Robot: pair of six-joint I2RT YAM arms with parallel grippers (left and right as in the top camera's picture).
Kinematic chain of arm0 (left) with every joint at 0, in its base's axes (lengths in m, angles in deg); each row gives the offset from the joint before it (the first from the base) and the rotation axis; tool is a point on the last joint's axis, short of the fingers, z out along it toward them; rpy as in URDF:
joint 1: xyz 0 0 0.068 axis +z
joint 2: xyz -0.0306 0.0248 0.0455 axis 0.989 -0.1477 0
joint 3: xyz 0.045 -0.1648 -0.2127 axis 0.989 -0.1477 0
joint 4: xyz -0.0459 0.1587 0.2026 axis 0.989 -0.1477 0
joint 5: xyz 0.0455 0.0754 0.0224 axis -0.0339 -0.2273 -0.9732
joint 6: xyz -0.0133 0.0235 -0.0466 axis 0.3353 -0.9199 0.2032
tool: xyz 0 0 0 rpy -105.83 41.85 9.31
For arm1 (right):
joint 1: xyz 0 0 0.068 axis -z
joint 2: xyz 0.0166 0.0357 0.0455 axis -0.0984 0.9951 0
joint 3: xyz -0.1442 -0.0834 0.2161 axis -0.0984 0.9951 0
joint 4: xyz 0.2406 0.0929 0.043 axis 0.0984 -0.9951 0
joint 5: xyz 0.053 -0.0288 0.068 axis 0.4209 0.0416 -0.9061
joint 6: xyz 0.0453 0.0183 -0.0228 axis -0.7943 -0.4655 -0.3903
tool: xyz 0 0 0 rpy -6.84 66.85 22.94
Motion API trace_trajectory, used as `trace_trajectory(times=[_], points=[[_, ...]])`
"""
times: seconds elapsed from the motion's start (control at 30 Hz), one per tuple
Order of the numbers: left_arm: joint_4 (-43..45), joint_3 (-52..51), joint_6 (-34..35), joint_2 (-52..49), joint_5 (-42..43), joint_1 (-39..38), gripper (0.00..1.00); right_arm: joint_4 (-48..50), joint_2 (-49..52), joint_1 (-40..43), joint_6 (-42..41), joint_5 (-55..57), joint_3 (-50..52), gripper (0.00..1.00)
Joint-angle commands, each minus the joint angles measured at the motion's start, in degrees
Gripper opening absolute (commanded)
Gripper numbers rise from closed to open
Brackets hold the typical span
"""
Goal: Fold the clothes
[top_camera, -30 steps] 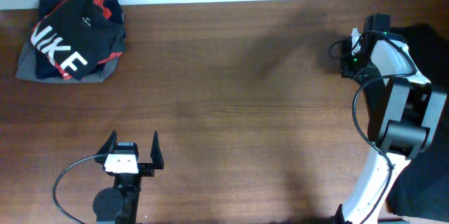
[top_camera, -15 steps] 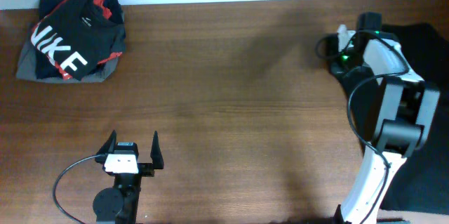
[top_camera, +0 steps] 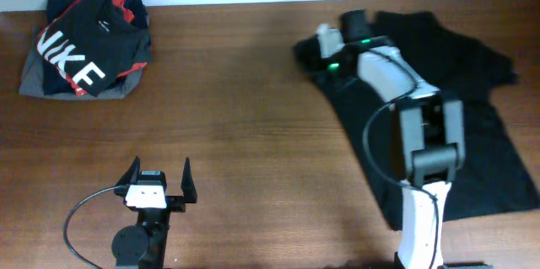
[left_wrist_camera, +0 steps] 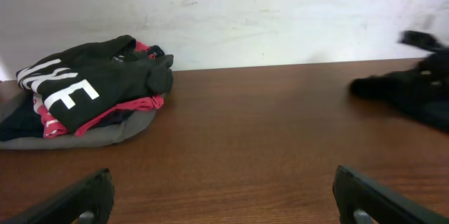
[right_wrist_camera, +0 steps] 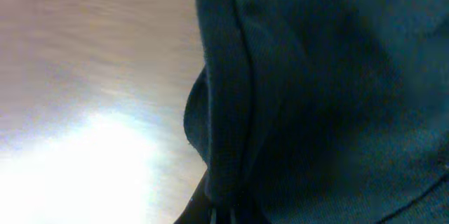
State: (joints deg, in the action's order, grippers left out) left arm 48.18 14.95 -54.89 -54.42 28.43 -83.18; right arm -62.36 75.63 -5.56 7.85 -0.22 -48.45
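Observation:
The clothes, a plain black T-shirt [top_camera: 481, 109], lie spread over the right part of the brown table [top_camera: 253, 117]. My right gripper [top_camera: 319, 51] is at the shirt's far left corner, shut on a bunch of its fabric. In the right wrist view dark cloth [right_wrist_camera: 316, 76] fills most of the picture, and a fold of it runs down into the shut right gripper [right_wrist_camera: 223, 214]. My left gripper [top_camera: 159, 176] stands open near the front edge, far from the shirt, with bare wood between its fingers [left_wrist_camera: 77, 199]. The shirt's edge [left_wrist_camera: 414, 87] shows at the right of the left wrist view.
A pile of folded garments, black and red with white NIKE letters [top_camera: 84, 45] on top of a grey one, sits at the back left corner [left_wrist_camera: 84, 97]. The white right arm [top_camera: 422, 142] lies over the shirt. A pale wall runs along the table's far edge.
The right arm has swung left across the table, dragging the black T-shirt out from the right edge so it now lies spread out. The left arm has not moved.

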Motion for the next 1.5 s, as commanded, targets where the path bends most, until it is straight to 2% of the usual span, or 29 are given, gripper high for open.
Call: trace_trajectory(times=[0.0, 0.23, 0.4, 0.43, 0.5, 0.57, 0.63, 0.7, 0.77, 0.87, 1.03, 1.23, 1.47], points=[[0.0, -0.4, -0.9, 0.4, -0.6, 0.3, 0.99, 1.3, 0.7, -7.2, -6.2, -2.7, -1.3, 0.04], [0.0, -0.4, -0.9, 0.4, -0.6, 0.3, 0.99, 2.1, 0.7, -20.0, -10.1, -5.9, -1.3, 0.04], [0.0, -0.4, -0.9, 0.4, -0.6, 0.3, 0.99, 1.6, 0.7, -25.2, -12.2, -6.3, -2.2, 0.05], [0.0, -0.4, -0.9, 0.4, -0.6, 0.3, 0.99, 0.9, 0.6, -25.7, -12.2, -6.3, -2.8, 0.08], [0.0, -0.4, -0.9, 0.4, -0.6, 0.3, 0.99, -1.4, 0.6, -26.1, -12.0, -6.3, -4.9, 0.25], [0.0, -0.4, -0.9, 0.4, -0.6, 0.3, 0.99, -5.5, 0.6, -25.7, -11.8, -6.3, -8.6, 0.33], [0.0, -0.4, -0.9, 0.4, -0.6, 0.3, 0.99, -12.0, 0.6, -23.6, -11.6, -5.3, -14.7, 0.51], [0.0, -0.4, -0.9, 0.4, -0.6, 0.3, 0.99, -18.5, 0.6, -21.1, -11.6, -3.3, -21.2, 0.57], [0.0, -0.4, -0.9, 0.4, -0.6, 0.3, 0.99, -25.4, 0.6, -17.8, -11.6, -1.2, -28.4, 0.70], [0.0, -0.4, -0.9, 0.4, -0.6, 0.3, 0.99, -34.6, 0.6, -11.9, -11.6, 3.2, -37.8, 0.75], [0.0, -0.4, -0.9, 0.4, -0.6, 0.3, 0.99, -51.1, 0.6, 1.1, -11.6, 13.4, -47.6, 0.78], [0.0, -0.4, -0.9, 0.4, -0.6, 0.3, 0.99, -63.1, 0.6, 15.6, -11.6, 14.3, -48.0, 0.77], [0.0, -0.4, -0.9, 0.4, -0.6, 0.3, 0.99, -64.0, -4.1, 25.0, -11.3, 10.4, -47.6, 0.77]])
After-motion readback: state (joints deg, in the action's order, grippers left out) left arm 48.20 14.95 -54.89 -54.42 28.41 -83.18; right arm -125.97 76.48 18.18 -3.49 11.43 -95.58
